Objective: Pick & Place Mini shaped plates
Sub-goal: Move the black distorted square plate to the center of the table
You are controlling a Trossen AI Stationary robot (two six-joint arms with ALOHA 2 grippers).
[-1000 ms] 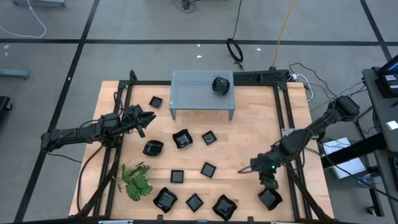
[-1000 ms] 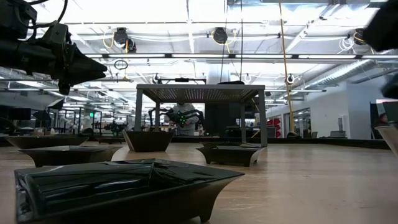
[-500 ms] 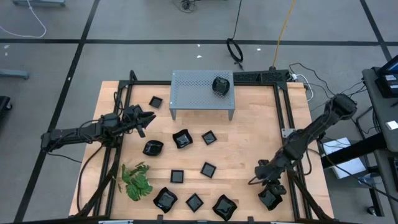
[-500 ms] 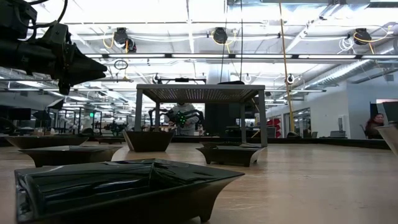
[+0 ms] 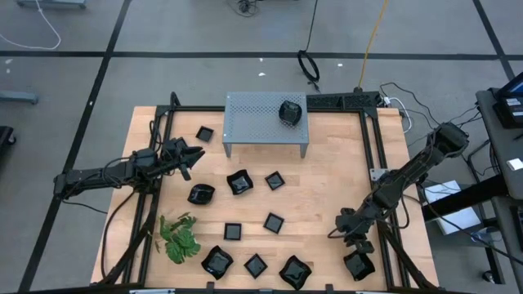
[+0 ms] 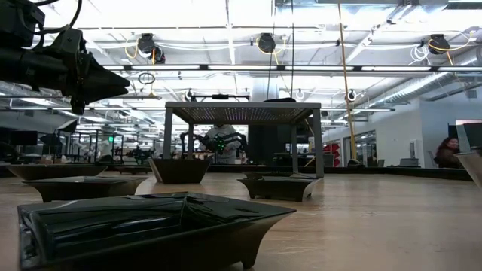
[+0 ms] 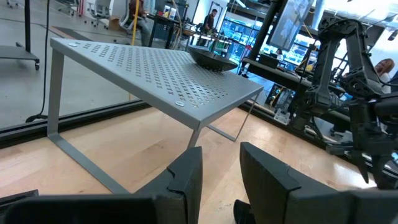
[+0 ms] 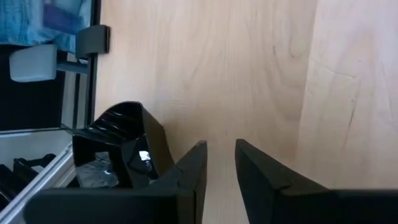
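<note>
Eleven mini shaped plates [image 5: 238, 182] can be counted from above, most lying loose on the bench [image 5: 327, 184] between its middle and its 6 o'clock edge. At 9 o'clock the left pincer [image 5: 196, 153] hangs idle above the boards, its fingers parted by a narrow gap with nothing between them; it seems parked there to stay clear of the working arm. The green sprig [image 5: 180, 237] lies near 7 o'clock. At 12 o'clock stands the grey perforated stand [image 5: 263, 118], one dish [image 5: 290, 112] already on its top, so this looks like the drop-off. At 5 o'clock the right pincer [image 5: 354, 242] sits low beside the corner plate [image 5: 357, 264], fingers a slit apart and empty. The dish lies just outside them, so I judge the grasp not yet made.
</note>
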